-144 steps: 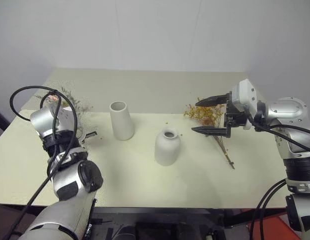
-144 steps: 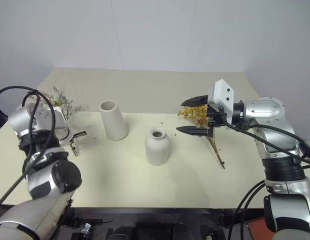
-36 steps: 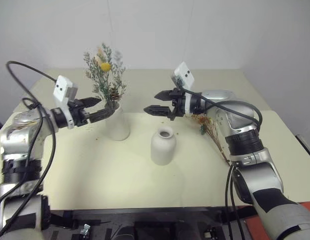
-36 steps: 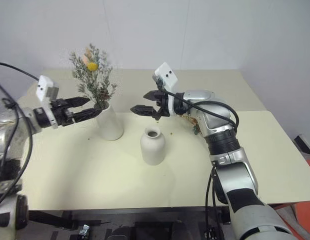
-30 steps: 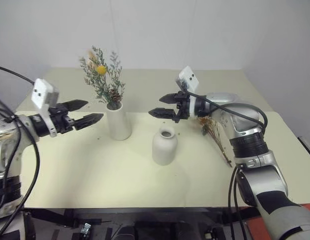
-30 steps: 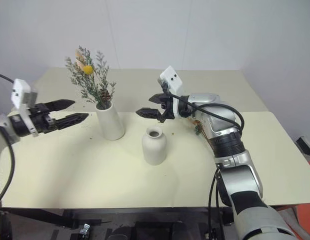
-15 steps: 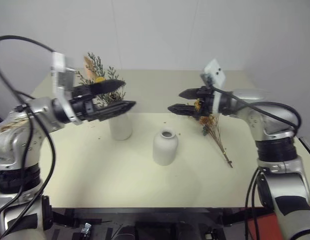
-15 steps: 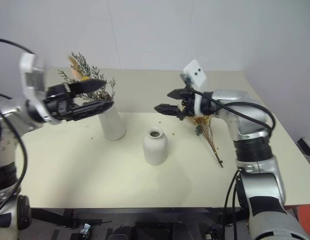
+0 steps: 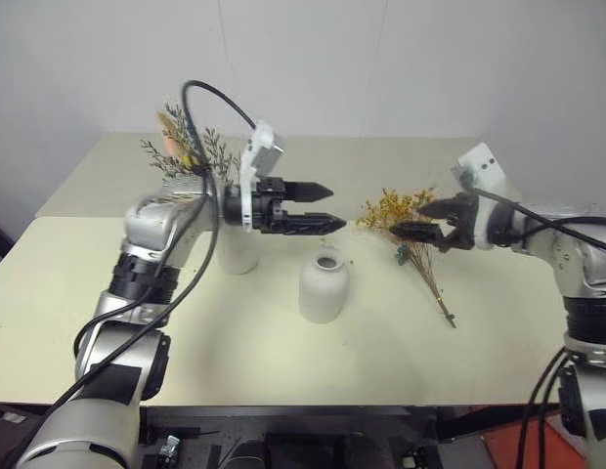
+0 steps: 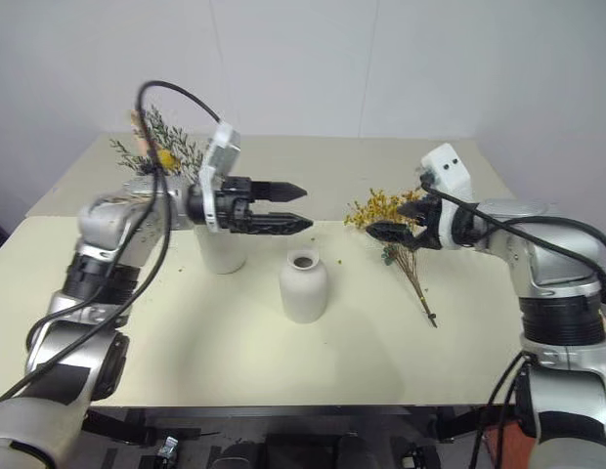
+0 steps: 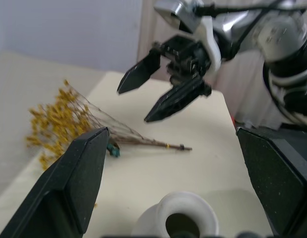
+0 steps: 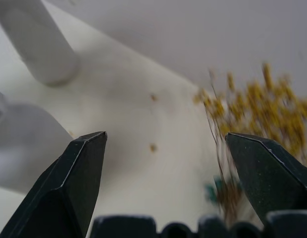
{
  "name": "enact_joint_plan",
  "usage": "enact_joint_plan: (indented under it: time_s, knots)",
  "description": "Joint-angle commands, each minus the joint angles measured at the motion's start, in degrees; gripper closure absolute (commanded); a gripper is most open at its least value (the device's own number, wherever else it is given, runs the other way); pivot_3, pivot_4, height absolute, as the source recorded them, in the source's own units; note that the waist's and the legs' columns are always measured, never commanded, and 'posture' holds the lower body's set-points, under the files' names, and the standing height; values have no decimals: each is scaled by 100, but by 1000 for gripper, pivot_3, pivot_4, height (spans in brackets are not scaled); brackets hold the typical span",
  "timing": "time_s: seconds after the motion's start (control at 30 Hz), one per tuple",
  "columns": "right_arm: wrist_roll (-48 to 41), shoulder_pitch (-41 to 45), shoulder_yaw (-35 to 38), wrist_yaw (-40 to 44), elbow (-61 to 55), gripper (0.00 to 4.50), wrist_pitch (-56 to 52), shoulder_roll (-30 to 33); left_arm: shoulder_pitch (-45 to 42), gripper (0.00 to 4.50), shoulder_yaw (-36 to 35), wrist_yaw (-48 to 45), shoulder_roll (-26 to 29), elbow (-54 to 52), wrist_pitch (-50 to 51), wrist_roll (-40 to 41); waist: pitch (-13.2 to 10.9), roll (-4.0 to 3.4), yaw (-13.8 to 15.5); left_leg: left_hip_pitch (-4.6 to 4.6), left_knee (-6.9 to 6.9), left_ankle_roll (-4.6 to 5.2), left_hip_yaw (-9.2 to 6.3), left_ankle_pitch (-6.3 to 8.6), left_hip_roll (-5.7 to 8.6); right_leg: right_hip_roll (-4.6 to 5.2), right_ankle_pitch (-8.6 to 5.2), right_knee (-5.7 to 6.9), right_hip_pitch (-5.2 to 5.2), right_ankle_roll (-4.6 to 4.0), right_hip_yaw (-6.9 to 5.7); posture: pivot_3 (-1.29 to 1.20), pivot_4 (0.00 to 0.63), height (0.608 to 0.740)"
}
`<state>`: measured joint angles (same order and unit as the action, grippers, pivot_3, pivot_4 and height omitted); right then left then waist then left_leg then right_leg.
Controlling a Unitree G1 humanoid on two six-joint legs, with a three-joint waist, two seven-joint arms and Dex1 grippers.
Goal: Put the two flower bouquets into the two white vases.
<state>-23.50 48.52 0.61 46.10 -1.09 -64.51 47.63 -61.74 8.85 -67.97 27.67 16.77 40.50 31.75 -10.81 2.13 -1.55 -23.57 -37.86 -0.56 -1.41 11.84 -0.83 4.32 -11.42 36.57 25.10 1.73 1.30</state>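
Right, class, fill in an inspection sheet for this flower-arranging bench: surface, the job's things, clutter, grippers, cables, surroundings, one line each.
Surface: pale cream table, two tops butted together.
Job's things: grey-green sprig bouquet stands in the taller white vase; shorter narrow-necked vase stands unfilled mid-table; yellow-orange bouquet lies flat on the table.
Clutter: a few loose blossom crumbs beside the shorter vase.
Grippers: left gripper open, held above the table near the shorter vase, holding nothing; right gripper open, over the yellow-orange bouquet, not gripping it.
Cables: black cable loops over the left arm; black cable runs along the right arm.
Surroundings: plain white wall behind the table.
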Motion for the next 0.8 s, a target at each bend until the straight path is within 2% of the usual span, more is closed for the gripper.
enact_joint_plan:
  time_s: [0.03, 0.2, 0.5, 0.8]
  knots:
    - [160, 102, -224, -84, 144, 0, -435, 286, -338, 26, 23, -219, -169, 169, -249, -159, 0, 0, -5, -2, 0, 0, 0, 0, -1, -1, -1, -4, 0, 2, 0, 0, 150, 740]
    - [612, 570, -1235, 107, 984, 0, -620, 532, -505, 26, 43, -359, -470, 395, -341, -317, -1, -2, -55, -3, 0, 0, 3, 0, 0, 0, -6, -6, 2, 10, 4, 0, 150, 740]
    - [1572, 1527, -2725, 1154, 2979, 0, 371, 163, -509, 26, 19, -377, -661, 390, -336, -452, -3, -6, -107, -8, 0, 1, 7, 1, 0, -2, -7, -15, 5, 17, 11, 0, 150, 740]
    - [2283, 1808, -3164, 1781, 4352, 0, 1071, -484, -160, 26, 163, -472, -293, -106, -88, -560, -5, -9, -113, -11, 0, 1, 6, 0, 1, -1, 6, -17, 8, 0, 11, 0, 150, 740]
